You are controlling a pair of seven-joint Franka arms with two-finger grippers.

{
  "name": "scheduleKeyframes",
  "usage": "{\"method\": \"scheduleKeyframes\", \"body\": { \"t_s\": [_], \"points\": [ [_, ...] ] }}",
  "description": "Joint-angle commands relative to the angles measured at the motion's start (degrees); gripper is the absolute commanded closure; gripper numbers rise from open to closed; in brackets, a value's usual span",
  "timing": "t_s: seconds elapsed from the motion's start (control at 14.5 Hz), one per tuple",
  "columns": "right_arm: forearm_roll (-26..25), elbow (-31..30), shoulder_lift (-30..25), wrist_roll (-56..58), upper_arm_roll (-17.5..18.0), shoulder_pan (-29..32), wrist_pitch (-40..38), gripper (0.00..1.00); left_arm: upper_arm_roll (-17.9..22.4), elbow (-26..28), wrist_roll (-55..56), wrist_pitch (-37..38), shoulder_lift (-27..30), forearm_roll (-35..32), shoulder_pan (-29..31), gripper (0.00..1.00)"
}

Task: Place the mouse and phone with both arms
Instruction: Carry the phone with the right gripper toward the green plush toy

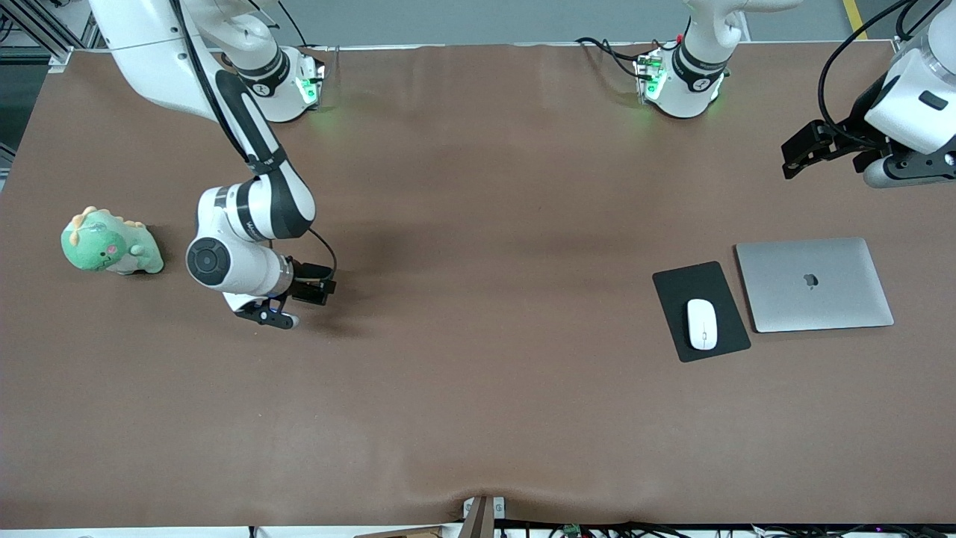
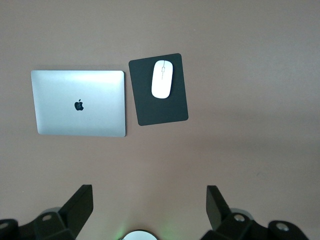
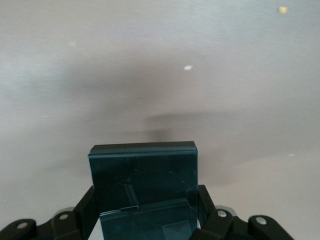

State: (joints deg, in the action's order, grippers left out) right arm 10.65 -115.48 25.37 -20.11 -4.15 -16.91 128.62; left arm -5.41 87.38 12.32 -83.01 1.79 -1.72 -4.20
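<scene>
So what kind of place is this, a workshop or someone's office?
Most likely a robotics lab staged as a desk. Two white arms are bolted along a brown-covered table, cables trailing from their bases, and the closed laptop, mouse on its mouse pad and plush dinosaur look like props.

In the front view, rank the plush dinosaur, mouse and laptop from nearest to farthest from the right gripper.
From the right gripper, shut on the phone:
1. Plush dinosaur, at the right arm's end of the table.
2. Mouse, on the mouse pad.
3. Laptop, beside the pad, toward the left arm's end.
</scene>
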Motion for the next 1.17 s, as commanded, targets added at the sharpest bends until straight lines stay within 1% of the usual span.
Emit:
{"method": "scheduleKeyframes", "body": {
  "t_s": [0.0, 0.07, 0.14, 0.28, 0.34, 0.48, 0.55, 0.69, 1.1],
  "points": [
    [-3.69, -4.13, -4.27, 0.24, 0.72, 2.22, 0.66, 1.00, 0.05, 0.16, -0.02, -0.31, 0.49, 1.46, -0.11, 0.00],
    [-4.05, -4.66, -4.89, 0.68, 0.72, 2.75, 0.49, 1.00, 0.05, 0.16, -0.02, -0.22, 0.58, 1.46, -0.11, 0.00],
    [-4.23, -5.71, -5.68, 3.30, 0.72, 3.89, 0.58, 1.00, 0.05, 0.16, -0.11, -0.22, 0.58, 1.46, -0.11, 0.00],
    [-4.32, -8.00, -7.44, 10.76, 0.72, 8.45, 0.75, 1.00, 0.05, 0.16, -0.02, -0.22, 0.58, 1.46, -0.11, 0.00],
    [-4.32, -9.14, -8.49, 12.79, 0.72, 9.08, 0.75, 1.00, 0.05, 0.16, -0.11, -0.22, 0.49, 1.46, -0.11, 0.00],
    [-5.02, -10.99, -9.64, 13.78, 0.20, 9.96, 0.75, 1.00, 0.05, 0.16, -0.11, -0.22, 0.49, 1.46, -0.11, 0.00],
    [-6.42, -11.95, -10.43, 15.52, 0.02, 11.27, 0.75, 1.00, 0.05, 0.16, -0.11, -0.22, 0.49, 1.46, -0.11, 0.00],
    [-7.05, -13.27, -11.22, 19.82, 0.10, 14.26, 0.93, 1.00, 0.05, 0.08, -0.11, -0.22, 0.67, 1.46, 0.06, 0.00],
    [-8.28, -20.65, -11.66, 29.15, 0.02, 19.98, 10.76, 1.00, -0.03, -0.01, -0.19, -0.05, 1.02, 1.46, -0.11, 0.00]
  ]
}}
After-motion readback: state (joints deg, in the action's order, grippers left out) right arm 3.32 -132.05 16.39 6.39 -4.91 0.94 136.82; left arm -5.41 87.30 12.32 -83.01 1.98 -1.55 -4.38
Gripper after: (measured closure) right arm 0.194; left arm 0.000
